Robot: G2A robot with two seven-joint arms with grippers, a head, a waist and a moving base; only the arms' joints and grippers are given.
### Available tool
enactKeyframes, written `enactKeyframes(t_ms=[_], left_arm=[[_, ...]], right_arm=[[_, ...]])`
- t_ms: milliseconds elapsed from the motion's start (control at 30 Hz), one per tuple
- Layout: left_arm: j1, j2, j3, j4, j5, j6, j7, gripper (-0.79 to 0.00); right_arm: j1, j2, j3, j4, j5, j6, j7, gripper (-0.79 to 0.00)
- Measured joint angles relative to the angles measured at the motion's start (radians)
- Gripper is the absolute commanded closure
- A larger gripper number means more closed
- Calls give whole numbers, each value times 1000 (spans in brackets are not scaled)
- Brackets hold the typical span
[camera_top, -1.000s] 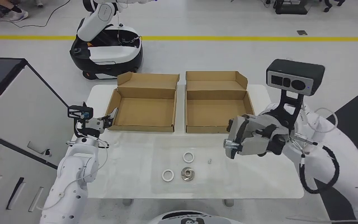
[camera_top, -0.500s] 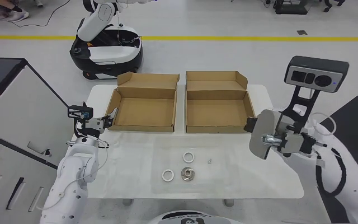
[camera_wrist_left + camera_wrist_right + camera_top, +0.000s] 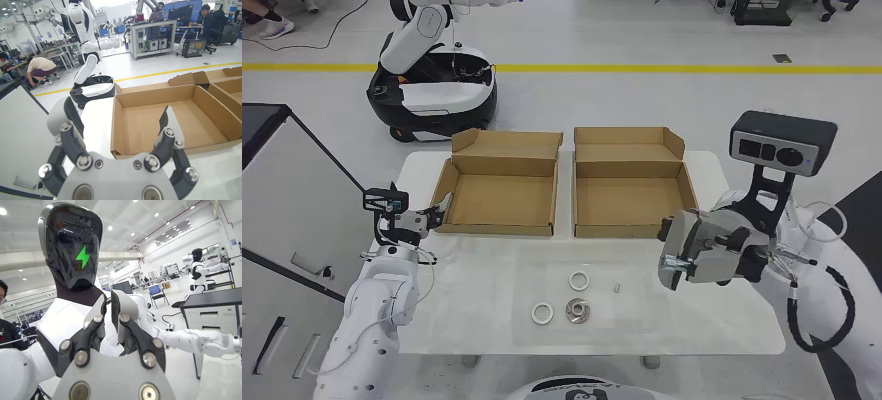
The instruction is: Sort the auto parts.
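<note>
Near the table's front edge lie two white rings (image 3: 580, 281) (image 3: 542, 313), a metal round part (image 3: 577, 312) and a tiny metal piece (image 3: 617, 288). Two open cardboard boxes stand at the back, the left box (image 3: 500, 200) (image 3: 170, 117) and the right box (image 3: 630, 200), both with bare floors. My left gripper (image 3: 434, 214) (image 3: 117, 106) is open with nothing in it, at the left box's outer front corner. My right gripper (image 3: 108, 298) is shut on a small metal bolt and faces back at the robot; its hand (image 3: 702, 255) hangs raised over the table's right side, right of the parts.
A white table (image 3: 492, 290) carries everything. A grey cabinet (image 3: 282, 200) stands close on the left. Another robot's base (image 3: 432, 95) is parked on the floor beyond the table's far left corner.
The right hand swung out to the right and turned, then came back part of the way left. The left arm and the parts have stayed put.
</note>
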Motion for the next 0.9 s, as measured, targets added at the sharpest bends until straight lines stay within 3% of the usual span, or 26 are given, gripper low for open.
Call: enactKeyframes(t_ms=[533,900], left_arm=[[0,0,0,0,0,0,0,-785],[0,0,0,0,0,0,0,-785]], right_arm=[[-31,-39,40,-17,103,-28,33,0],[-30,-40,41,-16,102,-27,36,0]])
